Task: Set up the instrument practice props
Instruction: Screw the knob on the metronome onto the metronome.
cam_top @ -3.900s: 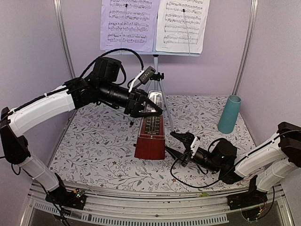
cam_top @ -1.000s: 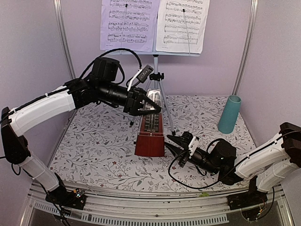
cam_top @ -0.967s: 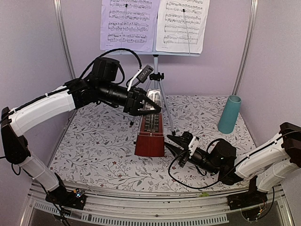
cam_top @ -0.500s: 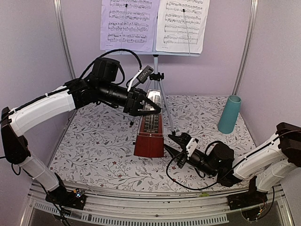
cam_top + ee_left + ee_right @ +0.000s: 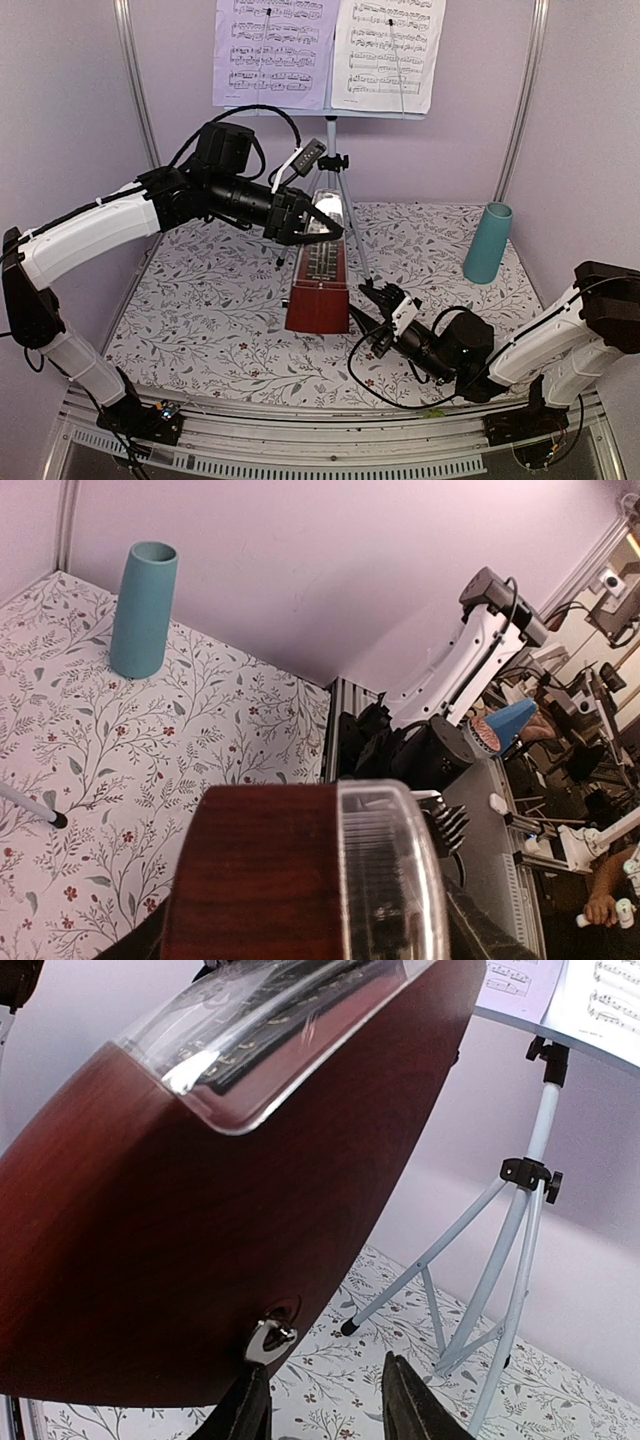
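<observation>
From the left side the white and black arm reaches across to the middle of the table, where the left gripper [image 5: 318, 228] is clamped over the narrow top of the metronome [image 5: 320, 285], one finger on each side of it. The dark-red-brown metronome hangs in the air over the middle of the floral cloth [image 5: 210, 300], its clear front cover facing up toward the overhead camera, its base well above the cloth. Just behind it rise the silver tripod legs of the music stand [image 5: 337, 190], and two sheet-music pages [image 5: 275, 50] lie side by side on the stand's desk at the top of the view. To the right of the metronome's base, the right gripper [image 5: 372, 302] is held well above the cloth and points at the metronome's side. In the right wrist view its two dark fingers [image 5: 418, 1400] stand apart with cloth showing between them and nothing held, just below the small metal winding key [image 5: 272, 1338]. Farther right, toward the back corner, the teal cup [image 5: 487, 243] stands upright, well apart from both grippers
</observation>
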Robot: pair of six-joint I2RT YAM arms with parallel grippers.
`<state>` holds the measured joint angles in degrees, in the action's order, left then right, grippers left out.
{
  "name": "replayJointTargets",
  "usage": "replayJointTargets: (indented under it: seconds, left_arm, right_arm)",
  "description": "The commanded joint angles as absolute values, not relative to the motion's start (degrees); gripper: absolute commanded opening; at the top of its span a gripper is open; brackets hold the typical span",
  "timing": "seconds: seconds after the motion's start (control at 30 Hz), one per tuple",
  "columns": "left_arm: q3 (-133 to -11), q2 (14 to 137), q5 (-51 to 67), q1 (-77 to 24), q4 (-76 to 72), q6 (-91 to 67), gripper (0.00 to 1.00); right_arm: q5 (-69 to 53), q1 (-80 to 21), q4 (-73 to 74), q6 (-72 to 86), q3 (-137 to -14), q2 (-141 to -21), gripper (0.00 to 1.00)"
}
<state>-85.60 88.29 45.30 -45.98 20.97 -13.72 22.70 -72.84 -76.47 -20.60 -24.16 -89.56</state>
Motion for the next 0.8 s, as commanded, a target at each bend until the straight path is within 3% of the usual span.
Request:
replayJointTargets:
  seconds: [0.0, 0.77]
  left_arm:
    - [-86.40, 87.88, 45.03, -45.59, 17.92, -15.11, 0.00]
    - [-84.74, 86.61, 45.43, -45.61, 17.82, -15.42, 0.00]
  right_arm:
    - [25.12, -73.64, -81.03, -20.76, -25.79, -90.06, 0.38]
    - [26.37, -73.74, -81.20, -16.16, -24.44, -88.07, 0.28]
